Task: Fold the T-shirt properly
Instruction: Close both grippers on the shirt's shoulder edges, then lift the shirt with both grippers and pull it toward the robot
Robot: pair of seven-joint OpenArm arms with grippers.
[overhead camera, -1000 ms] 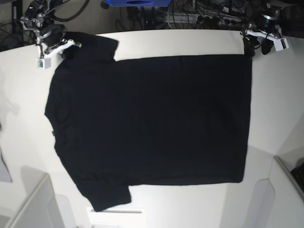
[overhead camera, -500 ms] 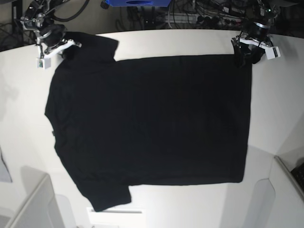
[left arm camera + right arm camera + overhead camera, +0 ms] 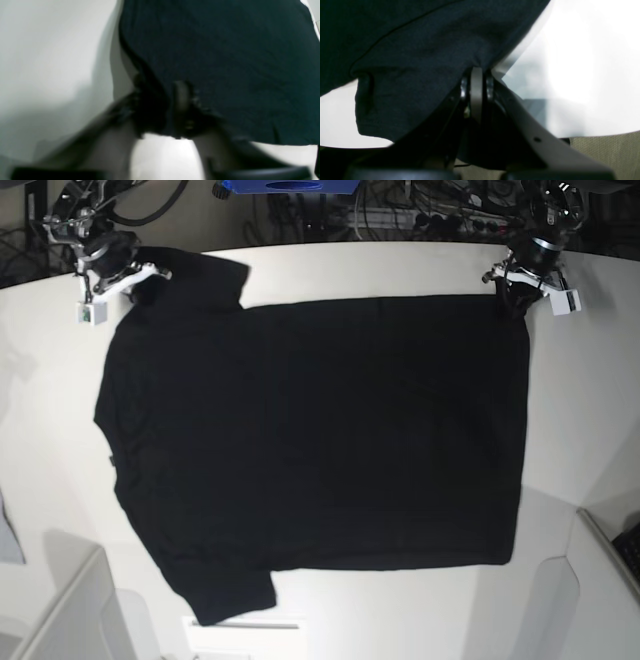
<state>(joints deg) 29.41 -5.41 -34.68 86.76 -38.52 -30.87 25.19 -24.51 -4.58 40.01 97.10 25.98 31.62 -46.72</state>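
Overhead, we see the T-shirt (image 3: 310,440) spread flat on the white worktop (image 3: 400,265). Our right gripper (image 3: 476,75) is clamped on cloth at its far sleeve corner, and our left gripper (image 3: 162,100) is closing on the far hem corner. Cables (image 3: 420,210) clutter the space behind the worktop.

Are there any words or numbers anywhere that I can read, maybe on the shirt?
None: no words or numbers can be read in these pictures.
The T-shirt shows only plain black cloth, no print in view.
The small white tags on the right tool and left tool are too small to read.
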